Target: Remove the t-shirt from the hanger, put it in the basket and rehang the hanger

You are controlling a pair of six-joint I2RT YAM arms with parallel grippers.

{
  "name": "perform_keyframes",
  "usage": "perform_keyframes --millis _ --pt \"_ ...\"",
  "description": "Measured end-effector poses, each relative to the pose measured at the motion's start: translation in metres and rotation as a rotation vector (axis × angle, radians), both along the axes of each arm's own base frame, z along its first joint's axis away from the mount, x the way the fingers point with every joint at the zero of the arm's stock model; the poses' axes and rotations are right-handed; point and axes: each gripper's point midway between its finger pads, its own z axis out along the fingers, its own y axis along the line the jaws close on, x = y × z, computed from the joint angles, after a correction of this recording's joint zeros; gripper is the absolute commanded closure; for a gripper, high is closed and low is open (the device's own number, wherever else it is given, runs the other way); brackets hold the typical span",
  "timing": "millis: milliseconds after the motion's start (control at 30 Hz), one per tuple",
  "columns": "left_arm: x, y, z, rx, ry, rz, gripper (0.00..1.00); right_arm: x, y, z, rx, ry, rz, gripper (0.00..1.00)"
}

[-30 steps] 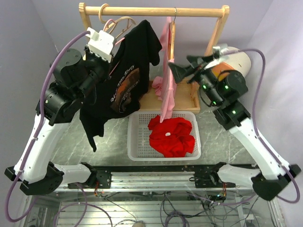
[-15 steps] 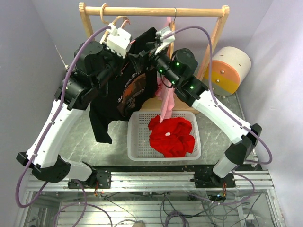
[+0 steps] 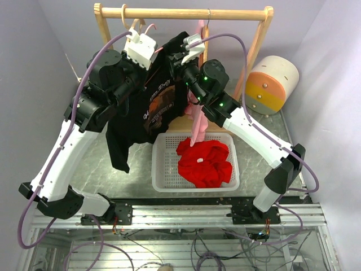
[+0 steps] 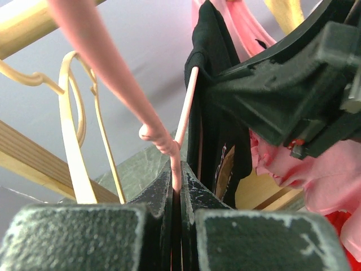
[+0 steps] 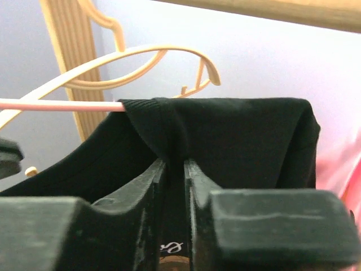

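The black t-shirt (image 3: 152, 107) with an orange print hangs from a pink hanger (image 4: 113, 73), just below the wooden rail. My left gripper (image 4: 177, 175) is shut on a thin pink bar of that hanger. From the right, my right gripper (image 5: 174, 164) is shut on a pinched fold of the t-shirt (image 5: 237, 135) at its top edge, right beside the bare pink hanger bar (image 5: 62, 105). In the top view the right gripper (image 3: 172, 59) sits against the shirt's upper right shoulder. The shirt's lower part dangles over the table left of the basket.
The wooden rack rail (image 3: 180, 12) runs across the back, with empty pale hangers (image 5: 141, 56) and a pink garment (image 3: 198, 107) on it. A white basket (image 3: 163, 169) holding a red garment (image 3: 204, 162) stands below. At the right stands a round white, orange and yellow object (image 3: 272, 82).
My right arm swung in from the right side to the t-shirt's top edge and its jaws closed on the fabric. My left arm shifted the hanger and shirt to the right.
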Motion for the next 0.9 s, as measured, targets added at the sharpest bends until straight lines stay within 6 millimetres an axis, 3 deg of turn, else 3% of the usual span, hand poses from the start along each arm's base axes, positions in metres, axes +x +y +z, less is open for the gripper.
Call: perform_keyframes --millis 33,200,600,900 --pt "-0.001 -0.001 0.0 -0.001 0.0 -0.007 0.93 0.002 -0.002 0.001 0.001 -0.007 -0.015 1.0" --pt "-0.009 -0.002 -0.001 0.004 -0.005 -0.044 0.93 0.013 -0.015 0.003 0.003 -0.03 -0.125 1.0" --pt "-0.023 0.003 -0.013 0.072 -0.005 -0.083 0.93 0.039 -0.087 0.015 -0.021 -0.108 -0.5 1.0" --pt "-0.027 0.005 -0.029 0.149 -0.001 -0.103 0.93 0.06 -0.139 0.02 -0.015 -0.115 -0.62 1.0"
